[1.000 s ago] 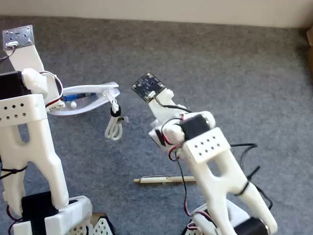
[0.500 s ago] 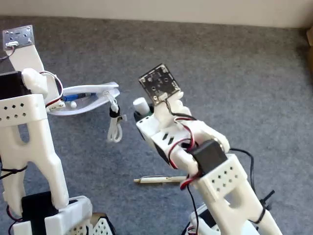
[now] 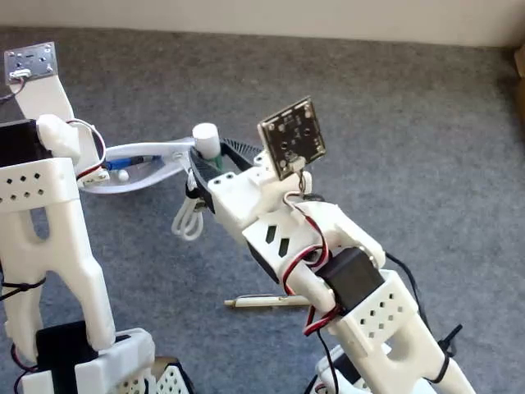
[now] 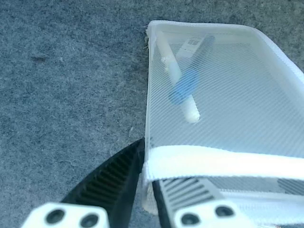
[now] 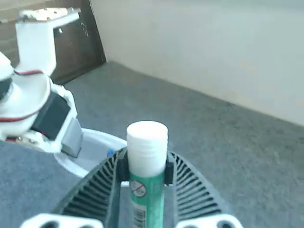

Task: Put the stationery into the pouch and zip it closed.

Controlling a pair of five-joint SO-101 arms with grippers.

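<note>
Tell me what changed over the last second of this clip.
The right gripper, shut on the glue stick, swung up and across toward the left arm, carrying the glue stick close to the mouth of the pouch. The left gripper kept its hold on the pouch, which did not shift, and the pen stayed where it lay on the grey mat.

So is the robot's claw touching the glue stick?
Touching. In the right wrist view, the right gripper has both ribbed fingers pressed against the sides of the green glue stick.
</note>
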